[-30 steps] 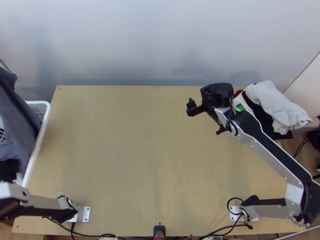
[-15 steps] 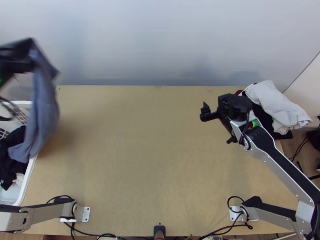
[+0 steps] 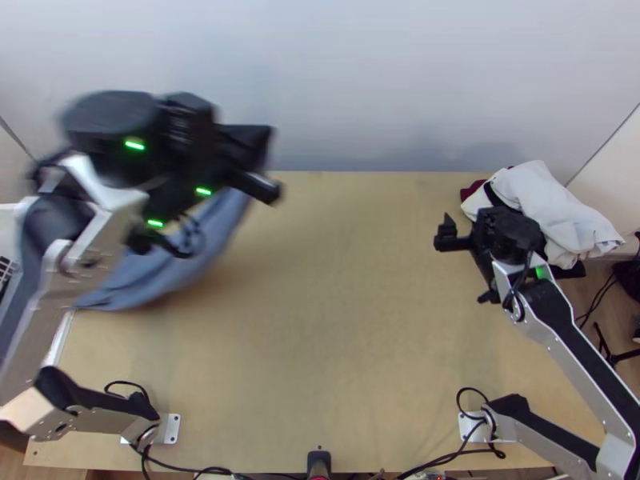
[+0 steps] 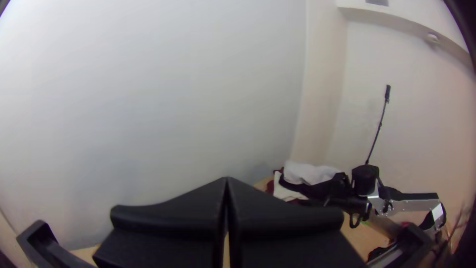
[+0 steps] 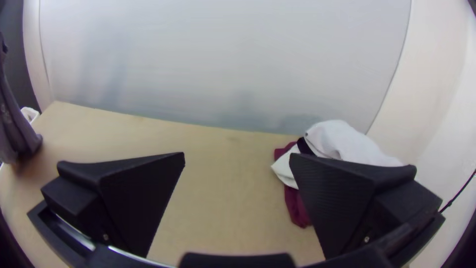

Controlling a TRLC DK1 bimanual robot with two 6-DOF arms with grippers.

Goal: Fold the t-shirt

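In the top view my left gripper (image 3: 254,164) is over the table's far left part, blurred, with the blue-grey t-shirt (image 3: 180,268) hanging bunched beneath it. The shirt's lower end trails near the basket side of the table. From the left wrist view, the two fingers of my left gripper (image 4: 226,181) meet at their tips. My right gripper (image 3: 462,262) is above the right part of the table, beside the clothes pile. Its fingers stand wide apart with nothing between them, as the right wrist view has my right gripper (image 5: 238,156). Dark cloth of the t-shirt (image 5: 15,131) hangs at that picture's edge.
A pile of white, black and dark red clothes (image 3: 552,212) lies at the table's far right corner. The white basket (image 3: 60,340) stands at the left edge, largely behind the left arm. A pale wall (image 3: 360,88) rises behind the wooden table (image 3: 336,320).
My left gripper has swung from the basket side rightward over the table, carrying the t-shirt out of the basket. My right gripper has shifted right and slightly nearer the table's front.
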